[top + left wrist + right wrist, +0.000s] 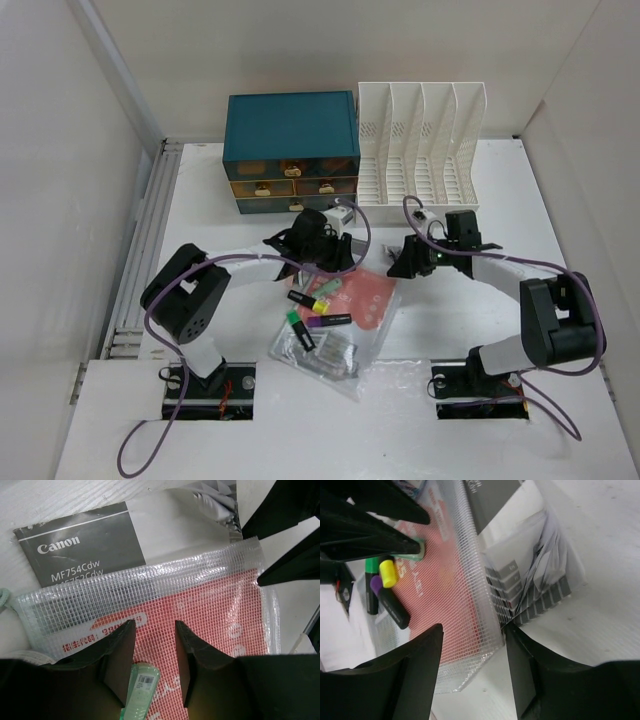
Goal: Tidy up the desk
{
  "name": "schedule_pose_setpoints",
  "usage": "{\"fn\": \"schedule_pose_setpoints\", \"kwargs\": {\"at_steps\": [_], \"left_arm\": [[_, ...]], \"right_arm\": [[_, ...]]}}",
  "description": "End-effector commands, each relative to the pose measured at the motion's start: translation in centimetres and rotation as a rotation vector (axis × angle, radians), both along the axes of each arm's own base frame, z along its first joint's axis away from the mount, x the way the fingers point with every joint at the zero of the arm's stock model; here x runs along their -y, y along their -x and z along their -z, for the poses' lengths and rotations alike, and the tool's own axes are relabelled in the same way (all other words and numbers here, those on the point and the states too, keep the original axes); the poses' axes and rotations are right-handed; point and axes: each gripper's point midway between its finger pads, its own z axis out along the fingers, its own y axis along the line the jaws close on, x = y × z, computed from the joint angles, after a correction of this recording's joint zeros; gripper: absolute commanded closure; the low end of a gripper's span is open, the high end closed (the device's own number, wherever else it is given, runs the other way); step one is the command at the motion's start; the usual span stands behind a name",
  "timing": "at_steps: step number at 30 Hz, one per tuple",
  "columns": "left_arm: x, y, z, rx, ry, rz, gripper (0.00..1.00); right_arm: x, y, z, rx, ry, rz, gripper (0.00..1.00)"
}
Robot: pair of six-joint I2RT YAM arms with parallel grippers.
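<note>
The white desk (500, 210) holds a clear mesh pouch (372, 298) with a red sheet inside. My left gripper (335, 260) hovers over the pouch (210, 595), open (155, 625). A pale green highlighter (140, 685) lies between the jaws, close to the left finger. My right gripper (405, 265) is open (472, 627) over the pouch's far right corner, empty. Yellow-capped (387, 573), purple (392, 605) and green (371, 585) highlighters lie on the pouch's left side.
A teal drawer box (292, 150) and a white slotted file rack (420, 140) stand at the back. A grey Canon manual (85, 545) lies under the pouch. A clear bag with grey keys (530, 590) lies beside it. Another clear bag (325, 350) lies nearer me.
</note>
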Motion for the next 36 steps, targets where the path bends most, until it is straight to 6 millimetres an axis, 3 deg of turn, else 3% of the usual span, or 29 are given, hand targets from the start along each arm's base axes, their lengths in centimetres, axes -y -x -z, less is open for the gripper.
{"fn": "schedule_pose_setpoints", "kwargs": {"at_steps": [1, 6, 13, 16, 21, 23, 28, 30, 32, 36], "left_arm": [[1.3, -0.6, -1.6, 0.029, 0.041, 0.022, 0.66], [1.9, -1.0, -0.6, 0.002, 0.027, 0.031, 0.69], [2.4, -1.1, 0.3, -0.025, 0.019, 0.046, 0.72], [2.8, -1.0, 0.3, -0.031, 0.023, 0.05, 0.73], [3.0, -1.1, 0.3, -0.031, 0.023, 0.05, 0.73], [3.0, -1.1, 0.3, -0.031, 0.023, 0.05, 0.73], [2.9, -1.8, -1.2, 0.013, 0.031, 0.034, 0.58], [2.9, -1.7, -2.0, 0.023, 0.039, 0.034, 0.51], [2.9, -1.7, -2.0, 0.023, 0.039, 0.034, 0.5], [2.9, -1.7, -2.0, 0.023, 0.039, 0.034, 0.5]], "right_arm": [[-2.4, 1.8, -1.1, -0.003, -0.084, -0.118, 0.42], [-3.2, 2.2, -1.6, 0.003, -0.092, -0.157, 0.46], [-3.4, 2.5, -1.7, -0.005, -0.105, -0.192, 0.62], [-3.5, 2.4, -2.1, -0.011, -0.11, -0.205, 0.73], [-3.4, 2.5, -2.3, -0.008, -0.103, -0.233, 1.0], [-3.4, 1.9, -2.8, 0.014, -0.089, -0.239, 1.0], [-2.6, 0.0, -3.8, 0.068, -0.017, -0.2, 1.0], [-1.4, -0.8, -4.1, 0.076, 0.006, -0.158, 0.92], [-0.7, -1.3, -4.7, 0.099, 0.005, -0.132, 0.75], [0.0, -1.0, -4.8, 0.08, 0.002, -0.121, 0.63]]}}
